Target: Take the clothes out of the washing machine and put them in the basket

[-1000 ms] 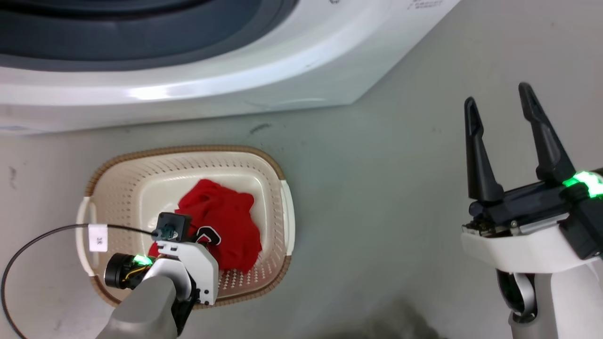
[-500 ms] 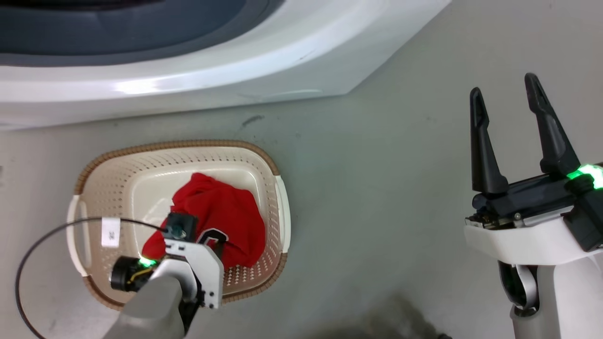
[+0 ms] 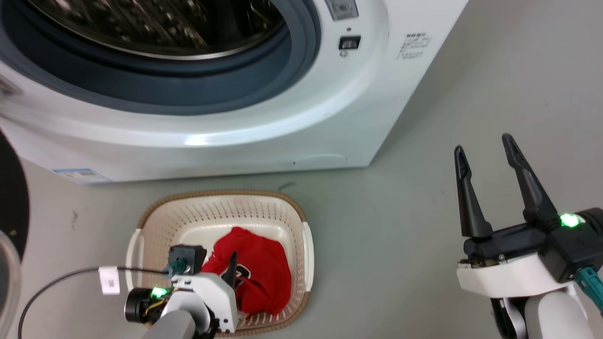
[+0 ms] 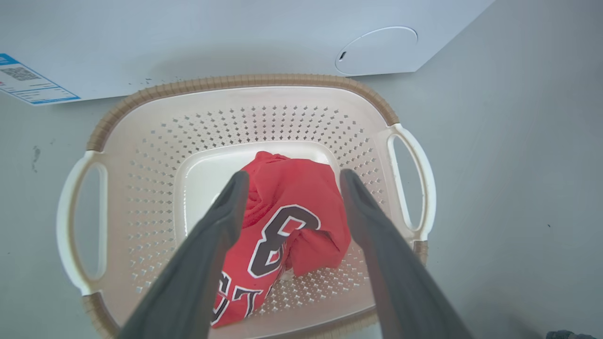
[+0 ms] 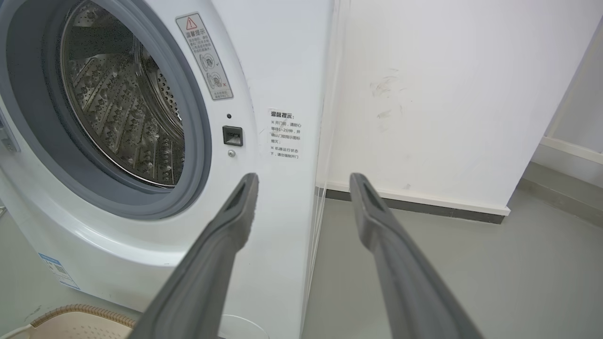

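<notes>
Down on the grey floor [image 3: 400,226], just in front of the washing machine [image 3: 264,127], sits the basket [image 4: 245,80]. One red garment [image 3: 266,282] lies crumpled on its bottom, towards the right side, with black-and-white outlined lettering turned upward, an 8 among it.

The left pincer [image 4: 293,176] hangs over the basket, pointing down into it. Its two dark fingers are spread apart and grip nothing. In the left wrist view they frame the garment on either side, and whether the tips touch the cloth I cannot tell.

The right pincer [image 3: 483,143] is well off to the right, over bare floor and well apart from the basket. Its fingers are likewise spread and empty. In its own wrist view it faces the right front corner of the machine and the white wall [image 5: 424,94] beside it.

The machine's grey porthole rim [image 3: 301,56] stands uncovered, so the shiny perforated drum [image 5: 122,108] shows through it. A dark curved edge of the door [image 3: 12,202] shows at the far left of the head view. A warning sticker [image 5: 205,56] sits on the white front, just right of the porthole.
</notes>
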{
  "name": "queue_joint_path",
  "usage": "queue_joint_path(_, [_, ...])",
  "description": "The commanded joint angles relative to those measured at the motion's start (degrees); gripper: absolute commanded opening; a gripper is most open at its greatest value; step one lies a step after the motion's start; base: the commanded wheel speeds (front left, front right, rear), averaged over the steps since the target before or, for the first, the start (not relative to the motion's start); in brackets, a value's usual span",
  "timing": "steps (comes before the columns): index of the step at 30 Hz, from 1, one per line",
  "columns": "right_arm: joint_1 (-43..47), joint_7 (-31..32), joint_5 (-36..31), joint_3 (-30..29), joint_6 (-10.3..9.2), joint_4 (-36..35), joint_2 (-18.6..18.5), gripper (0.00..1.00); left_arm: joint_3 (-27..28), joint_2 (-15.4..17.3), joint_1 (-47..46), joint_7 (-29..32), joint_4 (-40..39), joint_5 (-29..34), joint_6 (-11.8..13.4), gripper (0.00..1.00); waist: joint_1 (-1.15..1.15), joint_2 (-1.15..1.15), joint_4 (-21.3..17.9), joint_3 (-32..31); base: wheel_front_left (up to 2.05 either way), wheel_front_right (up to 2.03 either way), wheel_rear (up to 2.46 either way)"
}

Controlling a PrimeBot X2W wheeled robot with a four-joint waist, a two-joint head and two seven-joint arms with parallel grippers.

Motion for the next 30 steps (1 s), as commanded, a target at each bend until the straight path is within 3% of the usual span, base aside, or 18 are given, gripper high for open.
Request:
queue_joint_path(1, [1.2, -0.1, -0.4, 0.0, -0.06, 0.2, 0.1, 1.0, 2.2, 0.4, 2.6, -0.1, -3.5, 1.5, 1.0, 1.0, 0.01, 0.0, 1.2, -3.9, 0.0, 0.0, 0.0])
queue_joint_path(6, [3.4, -0.1, -0.4, -0.1, -0.06, 0.6, 0.1, 1.0, 9.5, 0.2, 9.5, -0.1, -14.1, 5.9, 3.1, 1.0, 0.01, 0.0, 2.0, -7.9, 0.0, 0.0, 0.0])
queue_joint_path(14, [7.0, -0.1, -0.3, -0.5, -0.05, 0.8, 0.1, 1.0, 20.0, -3.5, 18.8, -0.1, -30.5, 15.3, 5.2, 1.0, 0.01, 0.0, 4.0, -13.0, 0.0, 0.0, 0.0])
queue_joint_path(30, [11.7, -0.1, 1.1, -2.2, -0.06, 0.0, 0.1, 1.0, 31.6, -7.8, 30.0, -0.1, -53.0, 26.6, 5.7, 1.0, 0.01, 0.0, 6.2, -18.8, 0.0, 0.0, 0.0])
